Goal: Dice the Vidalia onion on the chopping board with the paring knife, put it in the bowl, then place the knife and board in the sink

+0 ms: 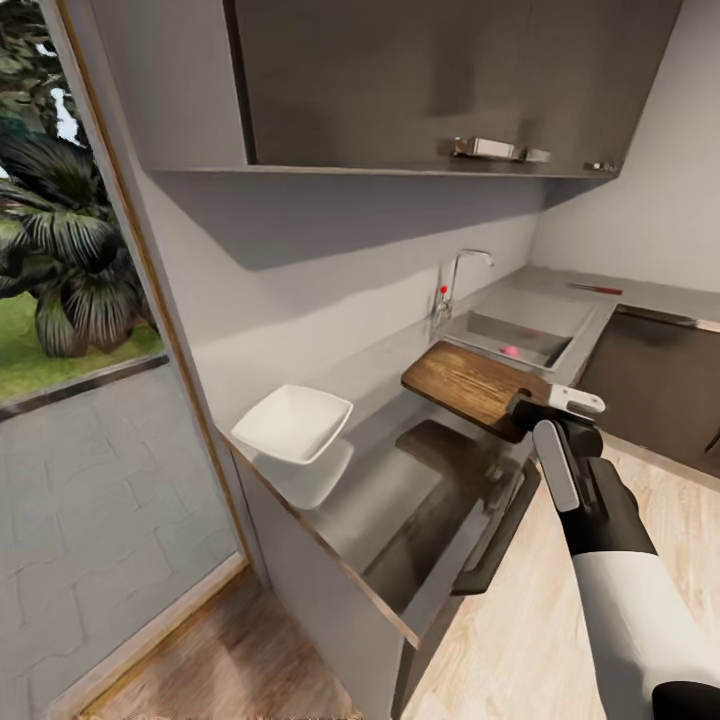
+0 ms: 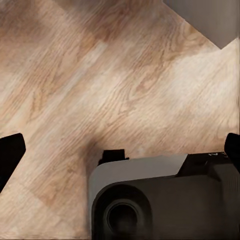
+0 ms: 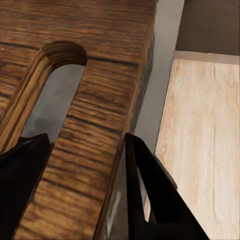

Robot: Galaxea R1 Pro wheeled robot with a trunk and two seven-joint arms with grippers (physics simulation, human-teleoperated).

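Countertop [image 1: 400, 480] runs from lower centre of the head frame up toward the right corner, grey and reflective, with dark cabinets under it and a wall cabinet [image 1: 400, 80] across the top. Wood floor [image 1: 520, 640] fills lower right; a glass door [image 1: 90, 350] with a palm outside takes the left edge.

Sink [image 1: 520, 335] sits right of centre in the head frame, faucet [image 1: 460, 275] with its red dot rising behind it. A small pink object lies in the basin; too small to name.

Your chopping board [image 1: 470, 383] is lifted off the worktop, tilted, just on the near side of the sink, its dark reflection on the metal below. Your right gripper [image 1: 535, 408] is clenched on the board's near end; the right wrist view shows the dark fingers [image 3: 150, 185] either side of the wood strip [image 3: 95, 140] beside the slot-shaped handle hole.

Bowl [image 1: 293, 423] stands left of centre on the countertop, white and squarish, well apart from the board.

Paring knife [image 1: 596, 289] lies far up at the right on the back stretch of countertop, beyond the sink, a thin red sliver.

Your left gripper [image 2: 120, 150] hangs over bare floor, fingertips at the two frame edges, spread wide, holding nothing
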